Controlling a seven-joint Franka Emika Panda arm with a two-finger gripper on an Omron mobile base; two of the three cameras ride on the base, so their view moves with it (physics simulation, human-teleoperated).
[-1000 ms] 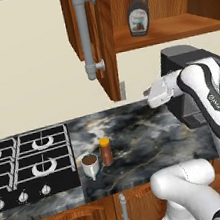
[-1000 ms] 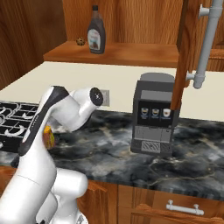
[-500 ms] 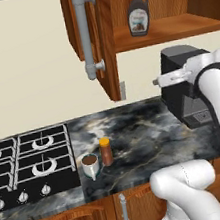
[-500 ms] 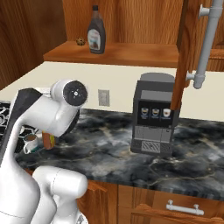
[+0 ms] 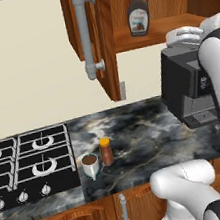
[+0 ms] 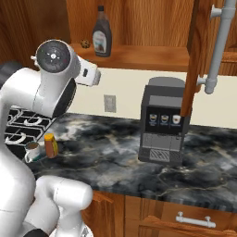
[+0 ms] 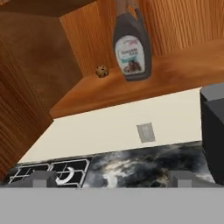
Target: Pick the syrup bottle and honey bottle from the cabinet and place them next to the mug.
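the syrup bottle (image 7: 132,48) shows an unreadable white label; claw (image 7: 111,178) spread wide, empty.

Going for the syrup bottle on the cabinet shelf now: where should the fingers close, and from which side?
Grip the syrup bottle across its wide labelled body, coming in level from the open front of the cabinet. It stands upright, with the back wall close behind it.

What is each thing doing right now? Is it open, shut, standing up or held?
Syrup bottle: upright on the cabinet shelf, not held.
Honey bottle: upright on the counter beside the mug.
Mug: upright on the counter.
Cabinet: door open.
Gripper: open, empty.
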